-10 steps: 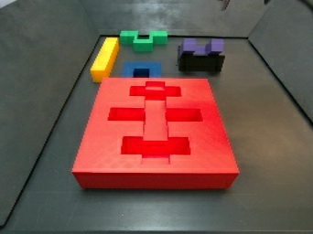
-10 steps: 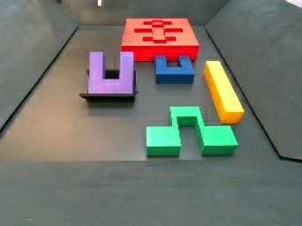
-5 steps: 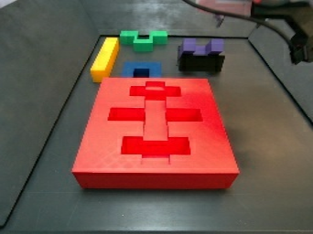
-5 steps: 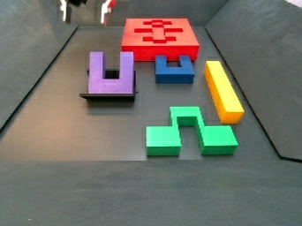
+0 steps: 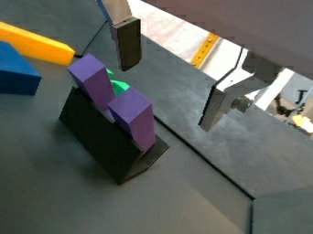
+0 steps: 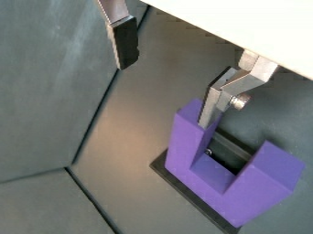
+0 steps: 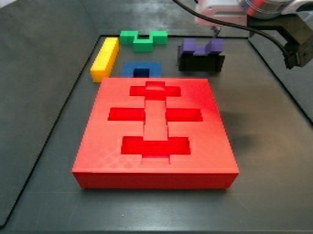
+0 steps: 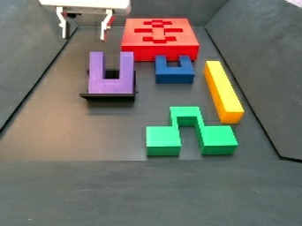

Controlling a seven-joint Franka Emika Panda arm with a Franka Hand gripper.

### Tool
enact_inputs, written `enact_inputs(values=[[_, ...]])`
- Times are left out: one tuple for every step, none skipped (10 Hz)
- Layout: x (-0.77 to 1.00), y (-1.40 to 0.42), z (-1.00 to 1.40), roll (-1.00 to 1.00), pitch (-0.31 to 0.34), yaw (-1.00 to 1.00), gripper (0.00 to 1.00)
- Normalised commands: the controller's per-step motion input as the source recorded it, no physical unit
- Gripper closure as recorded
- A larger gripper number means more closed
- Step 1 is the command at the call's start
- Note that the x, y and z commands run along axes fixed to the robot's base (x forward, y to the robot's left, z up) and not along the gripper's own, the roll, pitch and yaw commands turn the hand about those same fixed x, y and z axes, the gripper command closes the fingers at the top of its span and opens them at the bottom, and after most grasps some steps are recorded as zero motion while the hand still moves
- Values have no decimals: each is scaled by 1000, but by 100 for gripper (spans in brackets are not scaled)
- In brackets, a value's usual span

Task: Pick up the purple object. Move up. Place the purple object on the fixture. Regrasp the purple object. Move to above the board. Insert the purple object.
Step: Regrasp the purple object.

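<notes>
**Op:** Silver plates, dark pads. Is that the gripper (image 8: 85, 24) coming in?

**Spotter:** Yes. A second ago your side views held only its fingertips, and half a second ago only its edge showed. Now it hangs above the floor just past the purple object (image 8: 112, 73), fingers (image 5: 124, 44) spread wide with nothing between them. In both wrist views the gap is bare.

**Op:** And the purple object itself?

**Spotter:** You see it seated on the fixture (image 8: 109, 95), prongs pointing up, exactly where it sat in the earlier frames. In a wrist view one finger (image 6: 222, 99) is close beside a prong, but I cannot tell whether it touches.

**Op:** So where does that put you?

**Spotter:** My reading: the placing is done and you are lining up the regrasp. The blue block (image 8: 176, 69), yellow bar (image 8: 223, 90) and green block (image 8: 189, 130) lie well apart from your approach, and none has shifted. Bring the open fingers down astride the piece before you close.
</notes>
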Motion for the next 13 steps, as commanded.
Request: enact_inputs(values=[[-229,269,-237,-149,-9,140,0],[-146,163,-274,-97,0,137,0],[0,0,-334,0,0,203,0],[-83,0,-380,94,-23,180,0],[-29,0,-383,69,-6,151,0],[0,0,-297,43,0,83,0],[0,66,-129,63,9,43,0],[0,240,-17,20,51,14,0],[0,211,-151,174,40,20,0],[0,149,-174,257,40,23,0],[-51,3,-71,177,0,0,0],[-3,0,-20,0,0,0,0],[0,0,0,9,0,0,0]])
